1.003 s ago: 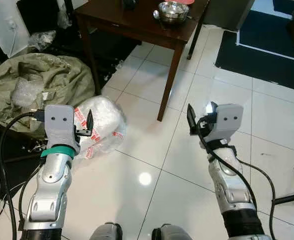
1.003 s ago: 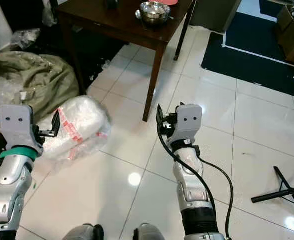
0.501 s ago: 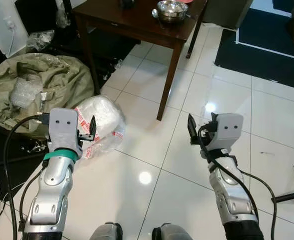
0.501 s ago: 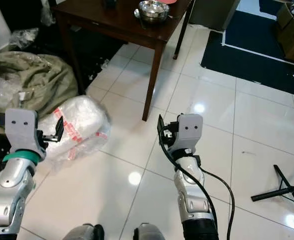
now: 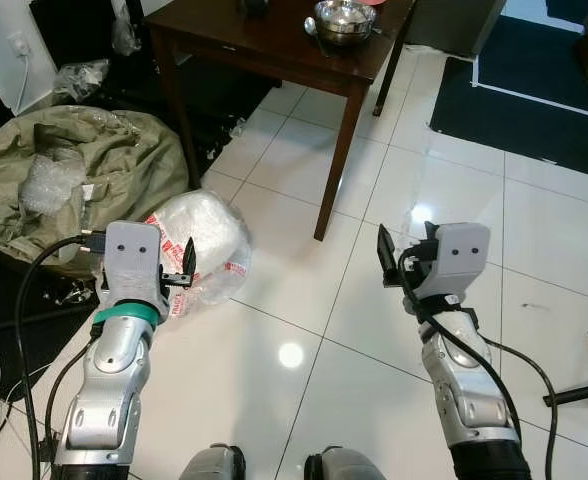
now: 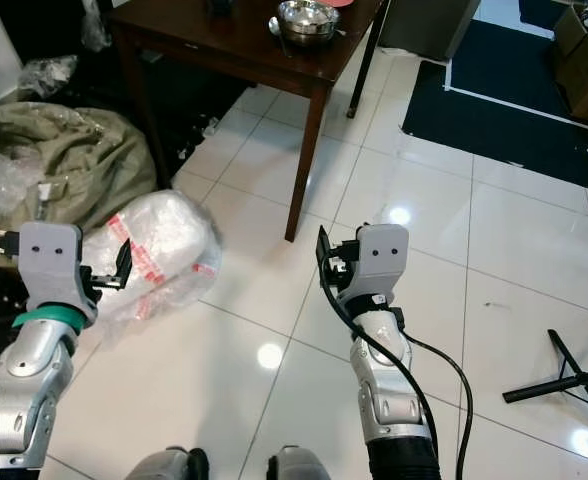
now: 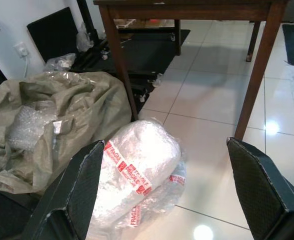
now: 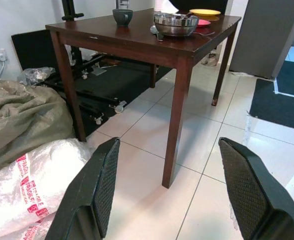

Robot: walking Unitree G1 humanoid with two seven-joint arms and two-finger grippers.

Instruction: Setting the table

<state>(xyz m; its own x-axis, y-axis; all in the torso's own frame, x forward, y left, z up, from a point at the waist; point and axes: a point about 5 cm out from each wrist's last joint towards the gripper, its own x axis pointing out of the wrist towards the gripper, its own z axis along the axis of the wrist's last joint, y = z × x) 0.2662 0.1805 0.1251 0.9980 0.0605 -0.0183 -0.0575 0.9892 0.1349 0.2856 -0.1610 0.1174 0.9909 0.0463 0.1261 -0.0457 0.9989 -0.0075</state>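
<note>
both claws (image 8: 167, 192) released, empty | steel bowl (image 8: 175, 24) on desk (image 8: 137, 42) well ahead | right claw nearer

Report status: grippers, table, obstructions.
Left gripper and right gripper open, empty. Wooden table ahead, steel bowl on it. Bubble-wrapped bundle on floor, left.
</note>
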